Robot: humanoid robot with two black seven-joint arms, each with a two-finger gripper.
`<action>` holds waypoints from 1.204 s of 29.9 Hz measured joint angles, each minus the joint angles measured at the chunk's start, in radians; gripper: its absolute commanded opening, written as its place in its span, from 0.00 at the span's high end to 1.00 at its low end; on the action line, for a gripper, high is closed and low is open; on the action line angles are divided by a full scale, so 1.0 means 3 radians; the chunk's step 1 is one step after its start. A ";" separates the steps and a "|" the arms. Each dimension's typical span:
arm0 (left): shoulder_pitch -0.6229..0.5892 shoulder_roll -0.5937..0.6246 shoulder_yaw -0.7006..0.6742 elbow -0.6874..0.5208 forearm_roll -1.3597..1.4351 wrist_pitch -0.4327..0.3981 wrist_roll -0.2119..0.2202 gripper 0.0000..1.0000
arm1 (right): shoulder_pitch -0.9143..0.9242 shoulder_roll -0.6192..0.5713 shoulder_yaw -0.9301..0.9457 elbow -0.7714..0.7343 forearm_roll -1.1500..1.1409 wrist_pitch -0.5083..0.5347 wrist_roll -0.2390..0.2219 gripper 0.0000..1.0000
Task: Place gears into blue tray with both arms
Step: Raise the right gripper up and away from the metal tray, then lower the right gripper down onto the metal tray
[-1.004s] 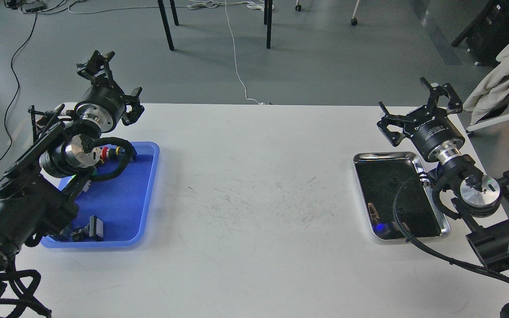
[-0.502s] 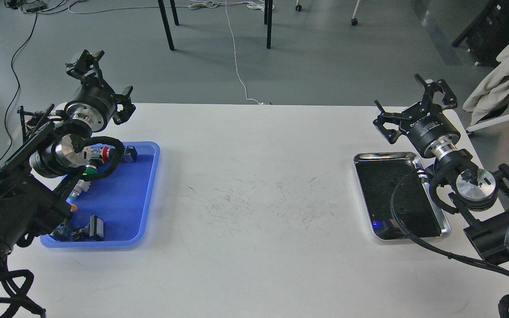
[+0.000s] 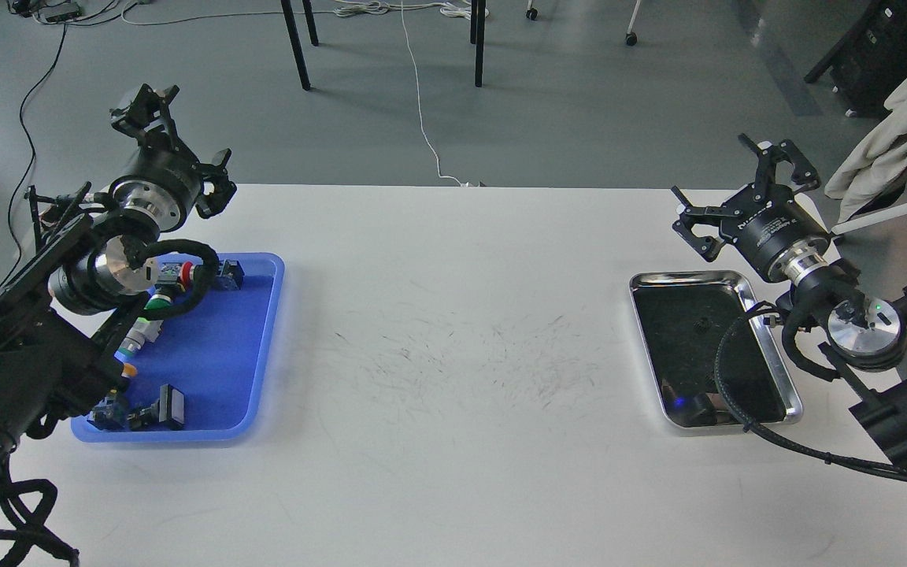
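Presently holds the left gripper (image 3: 178, 138) raised at the upper left of the frame, above the far end of the blue tray (image 3: 271, 331), with jaws spread wide and nothing between them. Holds the right gripper (image 3: 737, 195) raised at the upper right, just beyond the far right corner of the steel tray (image 3: 772, 346), likewise spread wide and empty. Judged purpose of this posture: leaves both trays only partly open to the head view and readies wide jaws for a descent onto small parts; reads as a pause between transfers, or as an end position, and cannot be settled from this view alone. Places the trays well apart, one on each side of the white table (image 3: 453, 472), apparently so that each arm serves its own side. Shows inside the blue tray several push-button switches (image 3: 166, 405) near the left and near edges, partly hidden by the left arm; shows no gears that can be identified there. Shows on the dark inside of the steel tray one dark speck (image 3: 703, 321), round-looking and far smaller than any switch; possibly a gear, but too small to confirm teeth or centre hole. Expect such a part to be thin, light and hard to pinch off a flat surface; calls for a precise, centred closing of the jaws.
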 measured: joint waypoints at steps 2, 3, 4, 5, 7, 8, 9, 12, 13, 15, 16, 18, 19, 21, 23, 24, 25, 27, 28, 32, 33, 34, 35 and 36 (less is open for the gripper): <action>0.0000 -0.0013 0.0010 -0.0003 0.0000 0.0017 -0.0005 0.02 | 0.0024 -0.0028 -0.0053 0.0001 0.0001 0.0001 -0.0001 0.01; 0.0000 -0.0020 0.0013 -0.0005 0.0000 0.0024 -0.0013 0.02 | 0.0051 -0.0047 -0.0084 0.0002 0.0001 0.0001 -0.0002 0.01; 0.0000 -0.0023 0.0014 -0.0007 0.0001 0.0030 -0.0022 0.02 | 0.0081 -0.0071 -0.0111 0.0003 0.0002 0.0001 -0.0002 0.01; 0.0000 -0.0023 0.0015 -0.0007 0.0001 0.0034 -0.0028 0.02 | 0.0120 -0.0107 -0.0145 0.0003 0.0004 0.0001 -0.0002 0.01; -0.0015 -0.0023 0.0018 -0.0007 0.0002 0.0040 -0.0037 0.02 | 0.0208 -0.0177 -0.0227 0.0003 0.0006 -0.0001 -0.0002 0.01; -0.0026 -0.0022 0.0019 -0.0007 0.0003 0.0040 -0.0039 0.02 | 0.0268 -0.0216 -0.0290 0.0002 0.0006 -0.0002 -0.0002 0.01; -0.0031 -0.0021 0.0019 -0.0007 0.0003 0.0040 -0.0039 0.02 | 0.0334 -0.0260 -0.0365 -0.0002 0.0007 -0.0002 -0.0002 0.01; -0.0038 -0.0006 0.0020 -0.0003 0.0003 0.0042 -0.0039 0.02 | 0.0565 -0.0478 -0.0696 -0.0013 0.0021 0.0068 0.0043 0.01; -0.0040 -0.0002 0.0016 -0.0002 0.0003 0.0042 -0.0039 0.02 | 0.0667 -0.0562 -0.0834 -0.0020 0.0024 0.0112 0.0084 0.01; -0.0040 0.0001 0.0002 -0.0002 0.0003 0.0042 -0.0039 0.02 | 0.0900 -0.0699 -0.1132 -0.0025 0.0027 0.0147 0.0161 0.01; -0.0040 0.0003 -0.0005 -0.0002 0.0003 0.0042 -0.0039 0.02 | 0.1027 -0.0759 -0.1312 -0.0022 0.0028 0.0151 0.0181 0.01; -0.0040 0.0007 -0.0013 -0.0001 0.0003 0.0042 -0.0039 0.02 | 0.1283 -0.0866 -0.1665 0.0001 0.0028 0.0167 0.0188 0.01; -0.0040 0.0009 -0.0017 -0.0001 0.0003 0.0042 -0.0037 0.02 | 0.1412 -0.0924 -0.1848 0.0013 0.0029 0.0176 0.0190 0.01; -0.0040 0.0017 -0.0020 -0.0001 0.0003 0.0040 -0.0036 0.02 | 0.1641 -0.1018 -0.2168 0.0044 0.0029 0.0187 0.0190 0.01; -0.0040 0.0020 -0.0021 -0.0001 0.0003 0.0032 -0.0035 0.02 | 0.1833 -0.1100 -0.2427 0.0117 0.0018 0.0196 0.0188 0.01; -0.0040 0.0022 -0.0020 -0.0001 0.0003 0.0030 -0.0035 0.02 | 0.1916 -0.1148 -0.2540 0.0172 0.0002 0.0198 0.0181 0.01; -0.0039 0.0023 -0.0020 -0.0001 0.0003 0.0028 -0.0035 0.02 | 0.1990 -0.1199 -0.2639 0.0237 -0.0026 0.0200 0.0160 0.01; -0.0032 0.0023 -0.0018 -0.0001 0.0003 0.0020 -0.0035 0.02 | 0.2153 -0.1294 -0.2853 0.0378 -0.0178 0.0201 0.0049 0.01; -0.0031 0.0024 -0.0018 -0.0001 0.0003 0.0016 -0.0035 0.02 | 0.2271 -0.1325 -0.3007 0.0448 -0.0315 0.0201 -0.0037 0.01; -0.0030 0.0022 -0.0016 0.0017 0.0003 0.0008 -0.0035 0.02 | 0.2814 -0.1349 -0.3771 0.0651 -0.0821 0.0198 -0.0214 0.01; -0.0030 0.0018 -0.0016 0.0020 0.0003 0.0007 -0.0035 0.02 | 0.2942 -0.1349 -0.3949 0.0696 -0.0895 0.0197 -0.0223 0.01; -0.0030 0.0014 -0.0012 0.0021 0.0003 0.0007 -0.0035 0.02 | 0.3088 -0.1343 -0.4148 0.0752 -0.0964 0.0197 -0.0233 0.01; -0.0030 0.0010 -0.0006 0.0023 0.0003 0.0007 -0.0035 0.02 | 0.3226 -0.1330 -0.4339 0.0814 -0.1025 0.0197 -0.0239 0.01; -0.0031 0.0004 0.0000 0.0023 0.0003 0.0006 -0.0035 0.02 | 0.3328 -0.1314 -0.4482 0.0866 -0.1073 0.0197 -0.0243 0.01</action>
